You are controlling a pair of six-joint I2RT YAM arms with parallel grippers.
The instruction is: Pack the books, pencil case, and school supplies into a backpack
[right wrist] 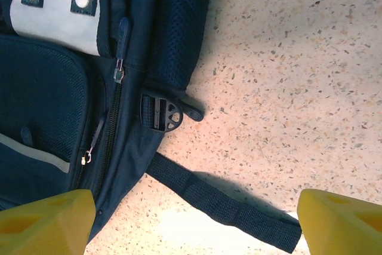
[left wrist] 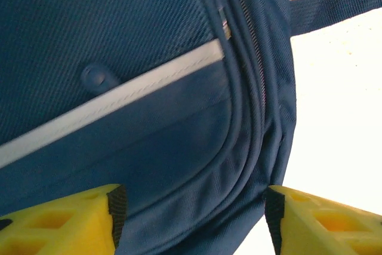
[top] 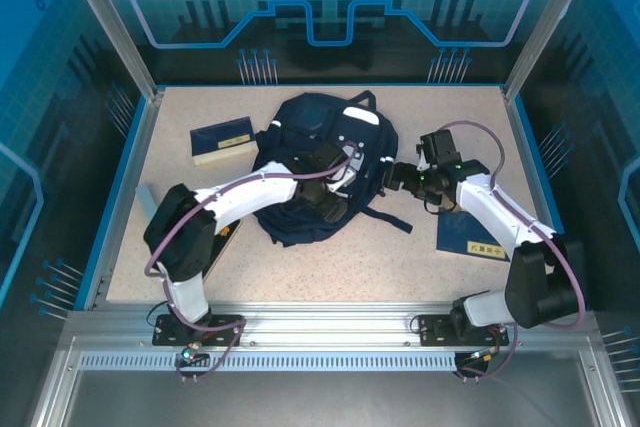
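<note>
The dark navy backpack (top: 300,147) lies in the middle of the table, with its white stripe (left wrist: 119,100) and zipper (right wrist: 113,106) seen close up. One navy book (top: 222,139) lies at the back left. Another book (top: 472,238) lies at the right, partly under my right arm. My left gripper (top: 328,197) hovers over the backpack's front; its yellow fingers (left wrist: 59,222) stand apart, open over the fabric (left wrist: 194,219). My right gripper (top: 388,177) is at the backpack's right side, open (right wrist: 194,222) above a loose black strap (right wrist: 227,204). The pencil case and school supplies are out of view.
A black buckle (right wrist: 161,111) sits at the backpack's side. A grey flat piece (top: 144,199) lies by the left wall, beside my left arm. Raised blue walls (top: 120,187) frame the speckled table (top: 440,117). Bare table lies at the back right and front middle.
</note>
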